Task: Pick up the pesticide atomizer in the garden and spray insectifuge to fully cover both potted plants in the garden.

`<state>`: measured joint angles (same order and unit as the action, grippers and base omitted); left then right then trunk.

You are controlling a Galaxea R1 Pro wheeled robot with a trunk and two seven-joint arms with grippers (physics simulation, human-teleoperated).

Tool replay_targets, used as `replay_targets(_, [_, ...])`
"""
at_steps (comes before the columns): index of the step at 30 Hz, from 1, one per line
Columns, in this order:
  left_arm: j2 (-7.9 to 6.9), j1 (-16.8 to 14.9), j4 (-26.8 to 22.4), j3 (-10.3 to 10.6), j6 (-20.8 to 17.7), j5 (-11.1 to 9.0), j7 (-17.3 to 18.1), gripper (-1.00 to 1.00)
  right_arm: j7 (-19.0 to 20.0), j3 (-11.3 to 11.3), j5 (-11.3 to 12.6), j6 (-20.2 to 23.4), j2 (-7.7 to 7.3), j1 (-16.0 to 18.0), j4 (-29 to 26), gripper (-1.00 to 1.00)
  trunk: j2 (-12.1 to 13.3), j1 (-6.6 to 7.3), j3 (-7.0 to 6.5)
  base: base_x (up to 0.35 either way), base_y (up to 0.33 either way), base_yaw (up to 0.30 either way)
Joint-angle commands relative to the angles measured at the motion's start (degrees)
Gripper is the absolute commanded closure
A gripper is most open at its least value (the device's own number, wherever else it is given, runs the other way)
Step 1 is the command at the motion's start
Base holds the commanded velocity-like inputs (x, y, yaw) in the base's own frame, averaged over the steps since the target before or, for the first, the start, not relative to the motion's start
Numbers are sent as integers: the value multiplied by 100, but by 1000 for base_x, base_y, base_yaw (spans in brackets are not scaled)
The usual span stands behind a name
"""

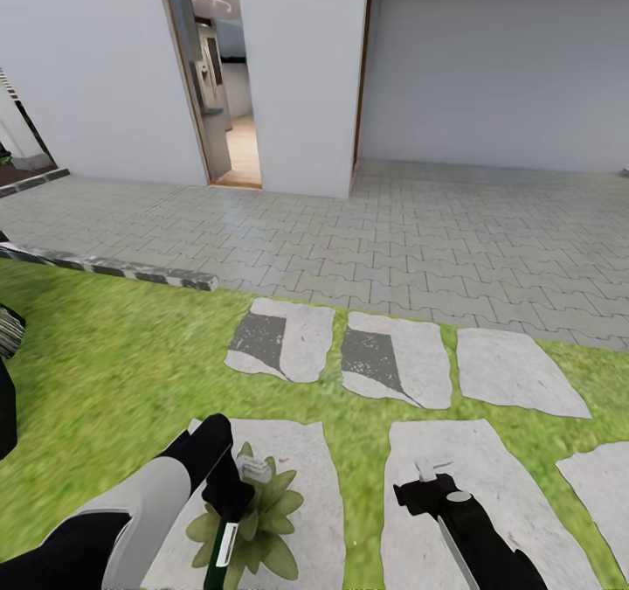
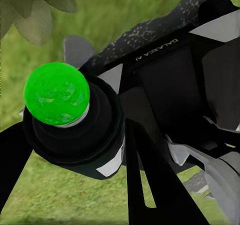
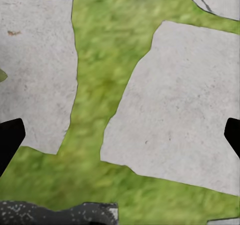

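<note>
Pesticide atomizer (image 1: 229, 520): clamped in left gripper (image 1: 229, 496), nozzle aimed over potted plant (image 1: 253, 520) on near stepping stone (image 1: 306, 476), apparently positioned for spraying; right gripper (image 1: 428, 491) spread, empty, above neighbouring slab

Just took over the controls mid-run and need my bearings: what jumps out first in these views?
Lowest in the head view, the left hand holds the pesticide atomizer right over a potted plant sitting on a pale stepping stone in the lawn. The right hand hovers empty over the neighbouring stone, fingers spread wide. Beyond the grass lie a grey brick patio and an open doorway in the white wall.
</note>
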<state>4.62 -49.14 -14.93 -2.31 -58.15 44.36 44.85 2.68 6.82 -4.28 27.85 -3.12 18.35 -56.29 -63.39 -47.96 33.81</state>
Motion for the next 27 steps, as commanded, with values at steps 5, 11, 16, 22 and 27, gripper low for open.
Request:
replay_targets(5, [-4, -7, -10, 9, -21, 64, 33, 100, 31, 12, -48, 35, -4, 2, -11, -100, -4, 0, 44, 0, 0, 0])
replay_targets(11, [-11, 13, -10, 19, -19, 64, 31, 100, 29, 9, -48, 36, -4, 2, -11, -100, -4, 0, 81, 0, 0, 0])
replay_targets(16, [-9, 14, -10, 13, -16, 64, 31, 100, 31, 13, -47, 37, -4, 2, -13, -100, -44, -22, 101, 0, 0, 0])
replay_targets(22, [-3, 3, -10, 11, -18, 64, 32, 100, 31, 13, -47, 37, -4, 2, -14, -100, -284, -154, 209, 0, 0, 0])
replay_targets(27, [3, -13, -26, 11, -19, 65, 31, 100, 31, 12, -47, 43, -4, 2, -14, -100, -485, -264, 330, 0, 0, 0])
